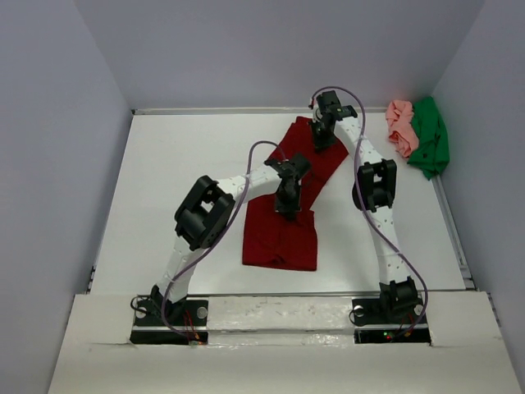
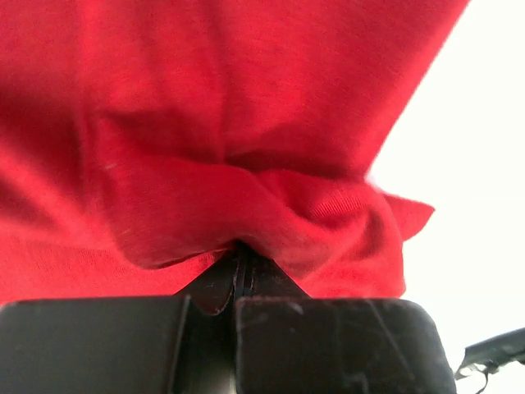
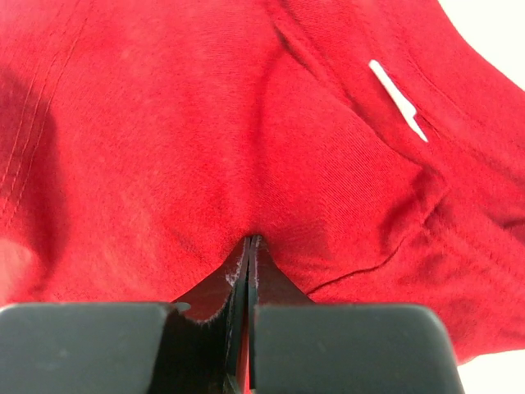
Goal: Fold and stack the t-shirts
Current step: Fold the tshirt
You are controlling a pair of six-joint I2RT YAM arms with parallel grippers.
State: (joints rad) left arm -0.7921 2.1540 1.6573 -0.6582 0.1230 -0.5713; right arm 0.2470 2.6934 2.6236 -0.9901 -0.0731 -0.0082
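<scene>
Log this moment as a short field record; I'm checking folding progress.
red shirt: centre, stretched lengthwise, partly folded
left tool: shut on red shirt, near its middle
right tool: shut on red shirt, at its far end
pink shirt: bunched, far right corner, touching green shirt
green shirt: bunched, at right edge
stack: none yet
</scene>
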